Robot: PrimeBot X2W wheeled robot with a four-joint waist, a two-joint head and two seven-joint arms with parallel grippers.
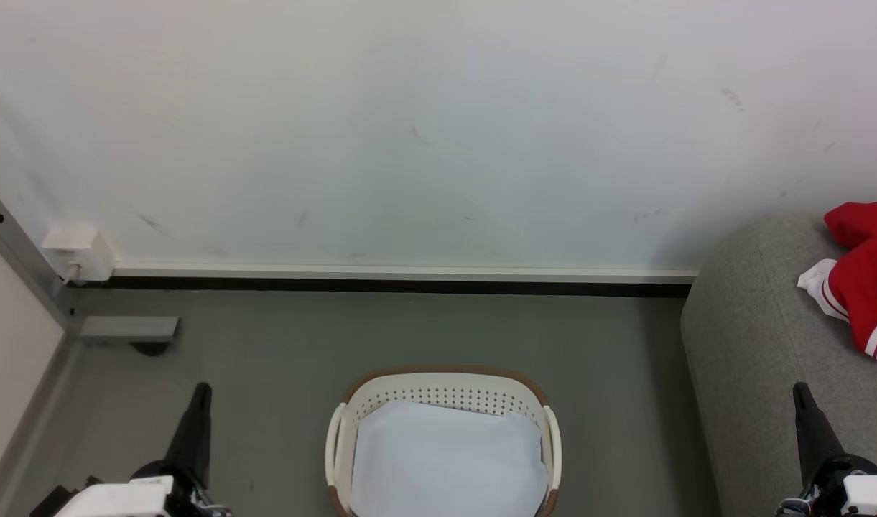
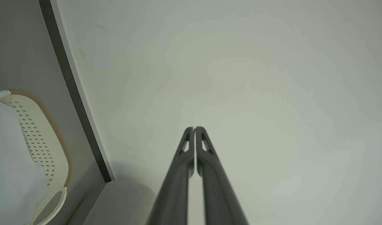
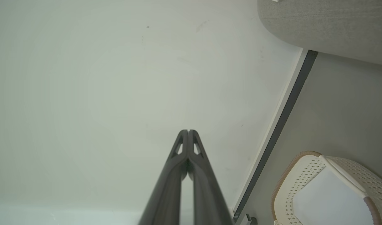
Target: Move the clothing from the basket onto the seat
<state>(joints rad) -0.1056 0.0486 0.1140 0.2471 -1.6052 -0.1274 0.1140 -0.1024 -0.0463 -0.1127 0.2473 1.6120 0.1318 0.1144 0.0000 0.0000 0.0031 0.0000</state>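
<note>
Red jersey [image 1: 865,280] lay bunched on the grey sofa [image 1: 754,337], in from its rounded end nearest the laundry basket [image 1: 445,374], partly cut off by the frame. The basket held just a pale sheet [image 1: 445,459]. Left gripper [image 1: 202,389] and right gripper [image 1: 799,389] were both fully closed on nothing, flanking the basket. Transfer looked done, so I'd have left the sheet alone and parked the arms clear.

**Three views on one wall**

From the head: forward and down, close over the basket [image 1: 445,396], seat [image 1: 754,337] alongside, wall [image 1: 409,129] beyond. From the wrists: along the left gripper [image 2: 194,128] and right gripper [image 3: 188,131] at that wall, basket and seat at the edges.
</note>
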